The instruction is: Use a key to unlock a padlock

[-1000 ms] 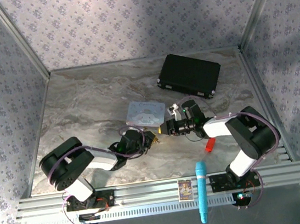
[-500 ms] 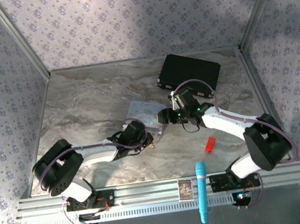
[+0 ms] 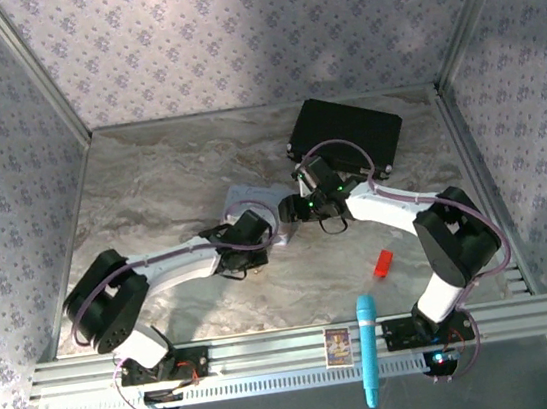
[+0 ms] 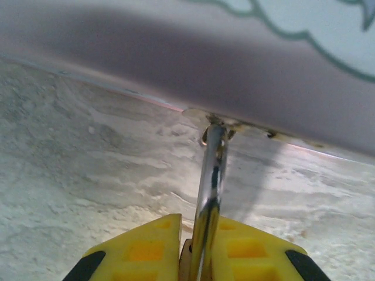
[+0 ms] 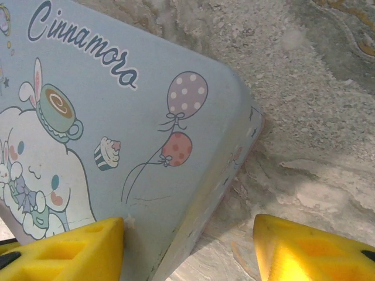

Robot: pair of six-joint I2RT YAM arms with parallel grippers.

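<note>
Soft even light, blurry wrist close-ups

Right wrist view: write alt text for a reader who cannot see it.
The right gripper hangs open at a corner of a pale blue tin printed with a cartoon character, balloons and "Cinnamoro". One yellow finger is seen against the lid, the other against the marble table.

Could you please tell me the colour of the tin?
Pale blue rectangular metal tin; right wrist view shows it best.

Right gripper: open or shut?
Open: the right gripper has its yellow fingers wide apart in the right wrist view, a corner of the pale blue tin between them.
</note>
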